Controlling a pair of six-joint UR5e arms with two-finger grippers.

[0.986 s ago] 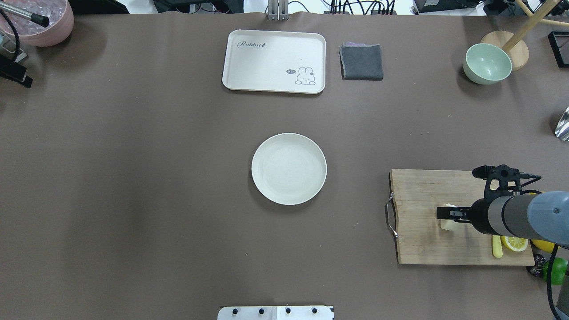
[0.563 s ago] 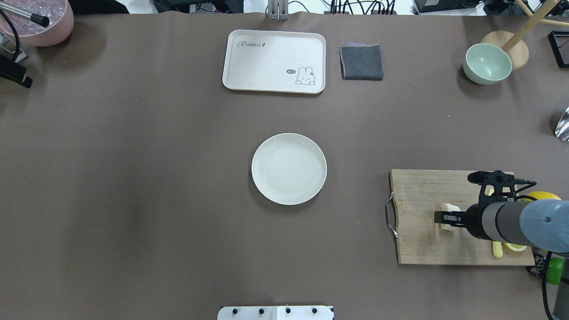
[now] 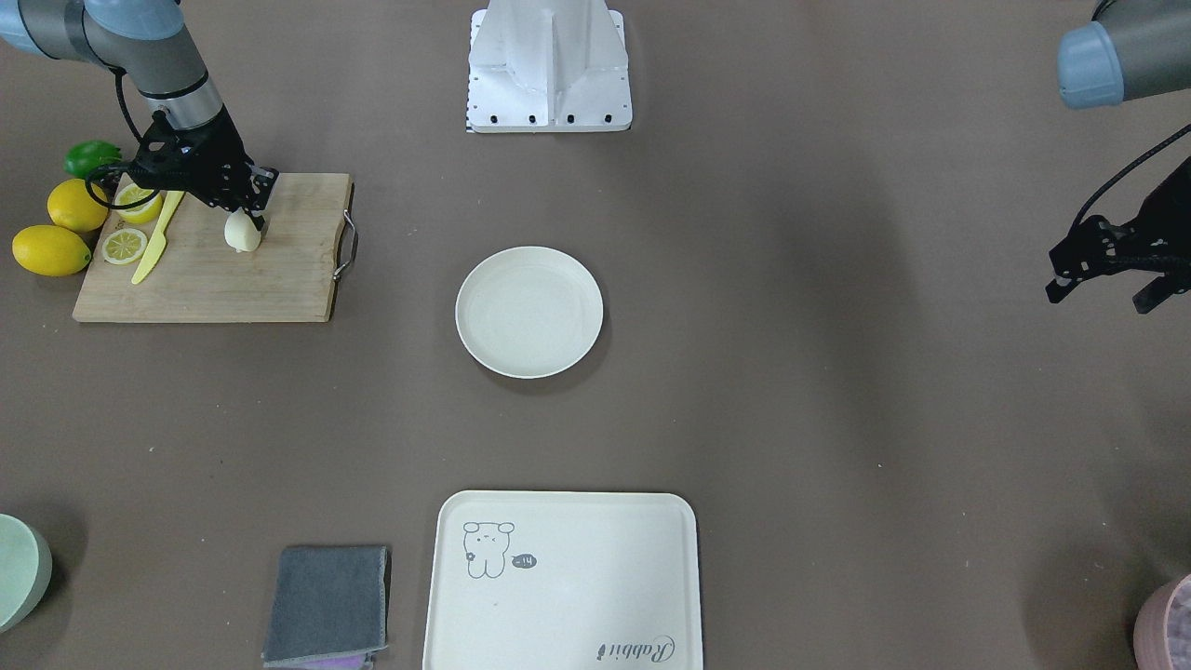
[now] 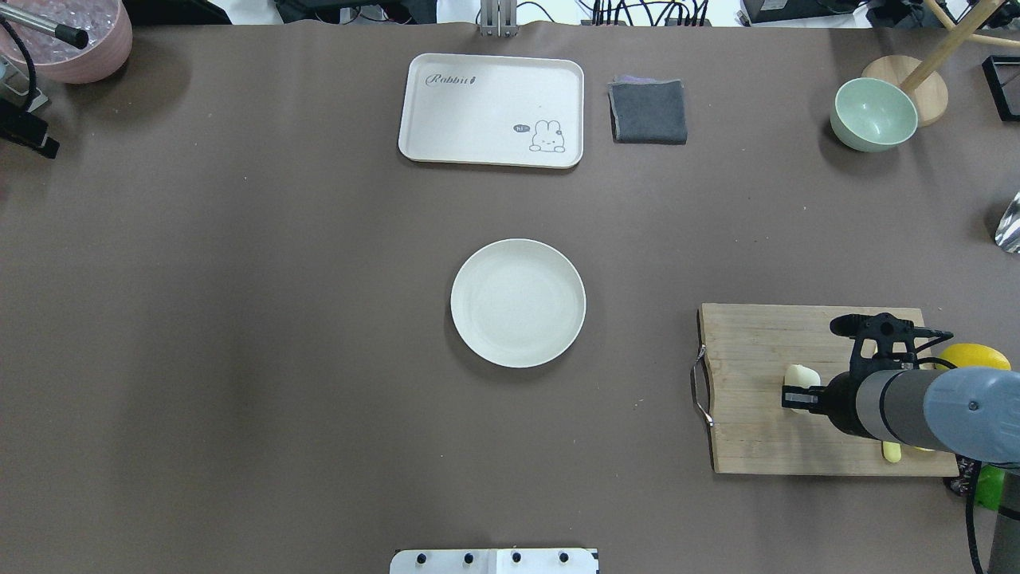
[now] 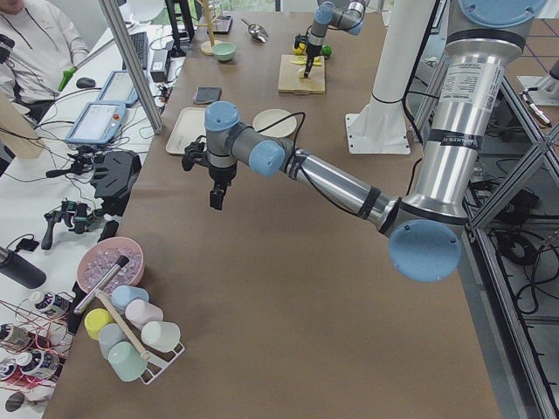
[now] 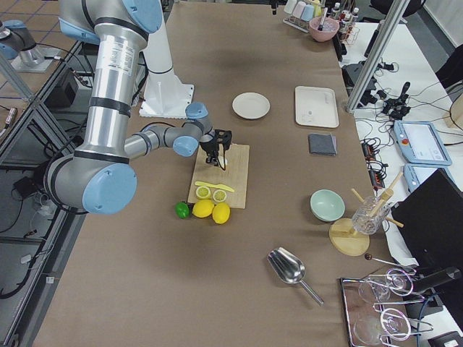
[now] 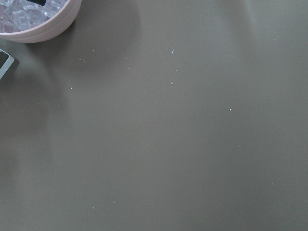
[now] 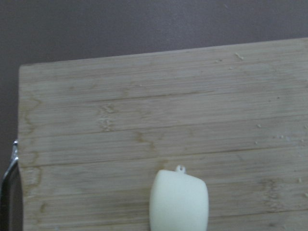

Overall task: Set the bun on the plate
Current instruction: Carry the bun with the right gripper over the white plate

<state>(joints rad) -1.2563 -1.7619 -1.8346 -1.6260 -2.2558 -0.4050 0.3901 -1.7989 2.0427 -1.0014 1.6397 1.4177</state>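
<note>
The bun (image 3: 242, 233) is a small pale lump standing on the wooden cutting board (image 3: 205, 288) at the table's right side; it also shows as the bun (image 4: 800, 375) and the bun (image 8: 179, 199). My right gripper (image 3: 249, 216) hangs straight over it, fingers down beside the bun, jaws closing; seen from overhead, the right gripper (image 4: 797, 396) partly covers it. The round off-white plate (image 4: 518, 303) lies bare at the table's middle, well apart from the board. My left gripper (image 3: 1103, 293) hovers open and holds nothing far off at the table's left side.
Lemon halves (image 3: 124, 246), a yellow knife (image 3: 153, 251), whole lemons (image 3: 51, 249) and a lime (image 3: 91, 156) crowd the board's outer end. A rabbit-print tray (image 4: 492, 110), grey cloth (image 4: 648, 112) and green bowl (image 4: 873, 114) line the far edge. A pink bowl (image 7: 33, 19) sits far left.
My right arm has shifted a little toward the robot's side and leftward over the board, so more of the bun shows beyond the fingers. The bun and plate have not moved.
</note>
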